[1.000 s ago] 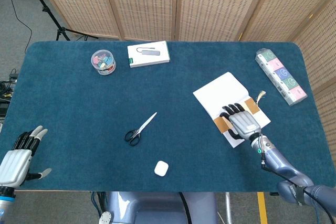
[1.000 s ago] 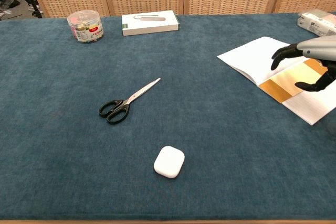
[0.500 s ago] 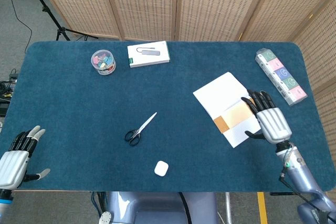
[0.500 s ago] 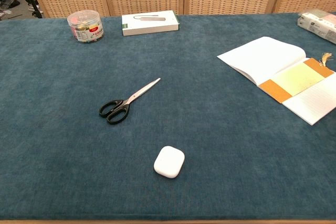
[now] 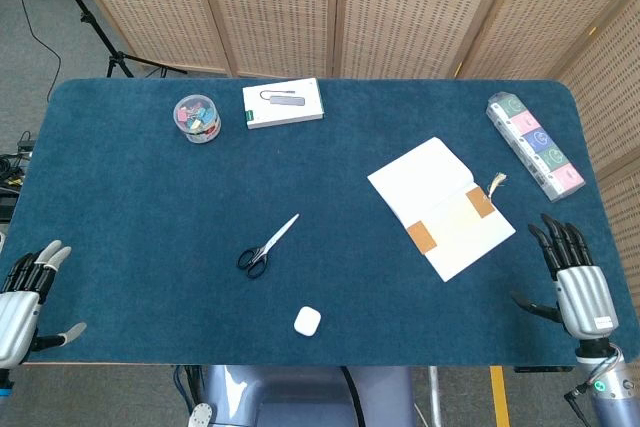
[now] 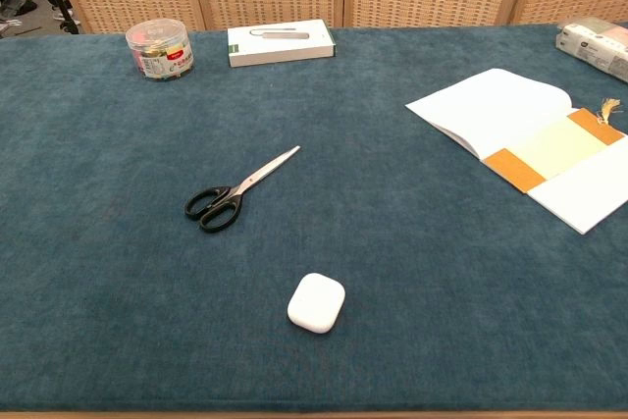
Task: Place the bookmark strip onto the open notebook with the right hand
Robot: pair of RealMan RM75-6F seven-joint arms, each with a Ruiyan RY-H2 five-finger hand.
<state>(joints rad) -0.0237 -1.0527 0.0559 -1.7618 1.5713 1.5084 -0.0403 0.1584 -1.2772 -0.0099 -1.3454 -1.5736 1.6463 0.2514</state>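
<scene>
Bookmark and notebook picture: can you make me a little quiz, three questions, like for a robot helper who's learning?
1. True or false: the bookmark strip lies across the open notebook.
2. Which is nearer the scissors: (a) the white earbud case, (b) the clip tub?
3. What does the right hand hold?

Key: 1 true. 2 a. 3 nothing; its fingers are apart, off the notebook.

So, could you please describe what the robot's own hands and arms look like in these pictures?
Only the head view shows them. The left robot hand and right robot hand each have a silver-grey ribbed back and black finger segments; only the left has pale grey tips. Below the right robot hand sits a grey wrist with a small green light. The arms themselves are out of frame.
</scene>
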